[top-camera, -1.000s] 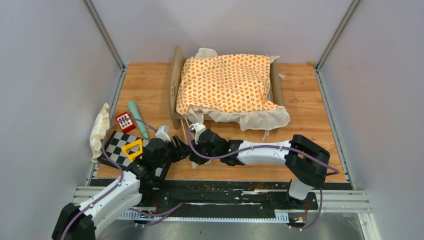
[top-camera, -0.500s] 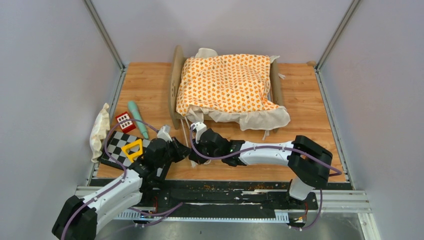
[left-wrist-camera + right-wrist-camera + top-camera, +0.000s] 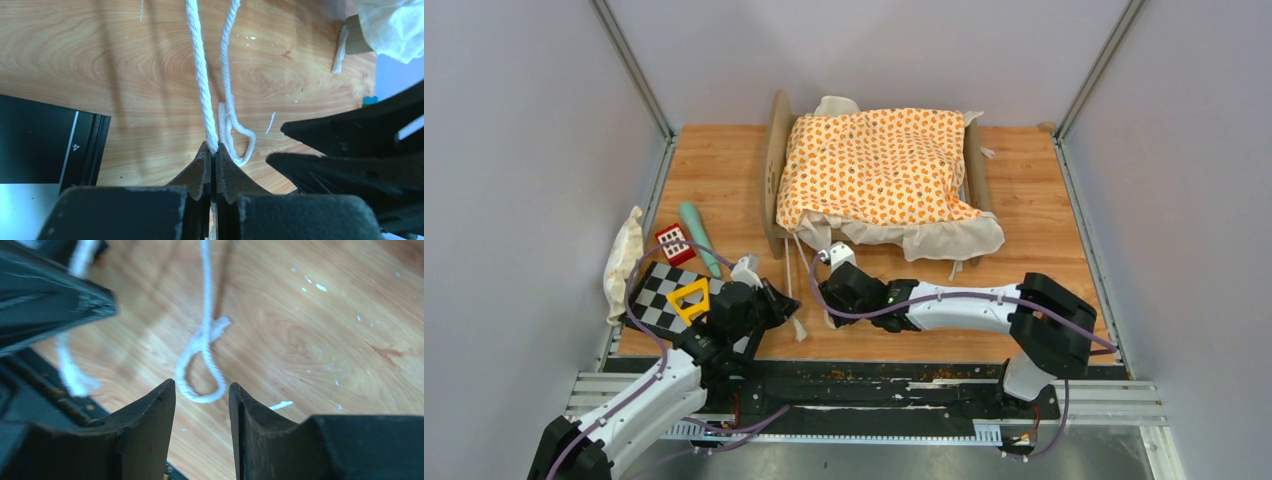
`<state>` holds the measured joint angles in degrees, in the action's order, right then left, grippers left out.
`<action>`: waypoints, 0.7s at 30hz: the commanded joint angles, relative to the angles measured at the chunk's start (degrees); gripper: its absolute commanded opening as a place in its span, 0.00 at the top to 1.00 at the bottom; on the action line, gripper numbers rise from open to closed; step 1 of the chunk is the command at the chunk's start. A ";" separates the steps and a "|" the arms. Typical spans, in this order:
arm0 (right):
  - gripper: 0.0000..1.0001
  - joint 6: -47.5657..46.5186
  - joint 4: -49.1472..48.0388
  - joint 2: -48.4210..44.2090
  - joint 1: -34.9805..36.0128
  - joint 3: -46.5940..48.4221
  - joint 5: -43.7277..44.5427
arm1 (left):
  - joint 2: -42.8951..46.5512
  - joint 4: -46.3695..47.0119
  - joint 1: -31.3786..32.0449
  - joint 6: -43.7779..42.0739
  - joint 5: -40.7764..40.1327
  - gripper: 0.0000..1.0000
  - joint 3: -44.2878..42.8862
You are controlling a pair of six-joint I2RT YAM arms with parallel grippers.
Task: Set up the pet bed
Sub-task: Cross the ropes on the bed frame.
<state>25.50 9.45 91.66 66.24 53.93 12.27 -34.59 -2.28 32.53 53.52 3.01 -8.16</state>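
The pet bed (image 3: 774,170) stands at the back of the table, its light-wood end boards upright. An orange-patterned cushion (image 3: 874,165) with a cream edge lies draped over it. Two white tie cords (image 3: 795,300) trail from the cushion's near left corner toward the front edge. My left gripper (image 3: 214,149) is shut on one tie cord (image 3: 202,80), which runs straight away from the jaws. Beside it the other cord ends in a small loop (image 3: 239,145). My right gripper (image 3: 201,390) hangs open just above that loop (image 3: 200,375), holding nothing. Both grippers sit close together, left gripper (image 3: 776,300) and right gripper (image 3: 827,300).
At the left lie a checkerboard plate (image 3: 659,300) with a yellow triangle (image 3: 689,298), a red block (image 3: 674,243), a teal cylinder (image 3: 700,237) and a small white pillow (image 3: 624,260). Grey walls close in on the sides. A black rail (image 3: 874,385) runs along the front edge.
My left gripper has closed on one tie cord. My right gripper has opened, let go of the cord and drawn slightly right.
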 commanded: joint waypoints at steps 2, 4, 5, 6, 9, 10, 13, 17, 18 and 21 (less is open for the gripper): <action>0.56 0.34 7.27 5.91 -0.51 3.42 6.05 | 1.43 -4.60 0.22 -3.01 -0.79 1.00 0.01; 0.55 1.26 6.90 7.42 -0.52 3.84 5.70 | 0.80 -5.00 0.48 -3.30 -0.56 1.00 -0.06; 0.55 1.56 6.58 7.96 -0.50 3.97 5.56 | 0.55 -5.02 0.55 -3.40 -0.34 1.00 0.04; 0.55 1.91 6.29 8.42 -0.50 4.13 5.46 | 0.26 -5.01 0.75 -3.46 -0.36 1.00 0.07; 0.56 2.36 6.83 9.58 -0.50 4.70 5.58 | -0.31 -5.01 1.61 -3.42 -0.73 1.00 0.37; 0.57 2.41 7.38 9.67 -0.47 4.91 5.98 | -0.38 -4.99 2.03 -3.30 -1.03 1.00 0.53; 0.67 2.65 7.76 9.56 -0.50 4.44 6.11 | -0.74 -4.86 2.92 -2.84 -2.01 1.00 1.22; 0.64 1.24 6.30 8.26 -0.56 3.38 5.20 | -1.14 -4.29 3.84 -2.16 -2.69 1.00 2.09; 0.59 0.23 6.12 7.71 -0.50 3.71 5.69 | -1.18 -4.25 4.02 -2.04 -2.82 1.00 2.21; 0.57 -3.70 7.35 6.56 -0.85 7.87 9.12 | -1.35 -4.36 4.27 -2.00 -2.87 1.00 2.19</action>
<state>25.96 16.01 100.73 65.87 57.41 17.63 -35.68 -6.61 36.03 51.53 0.67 -6.48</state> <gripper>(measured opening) 0.430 0.018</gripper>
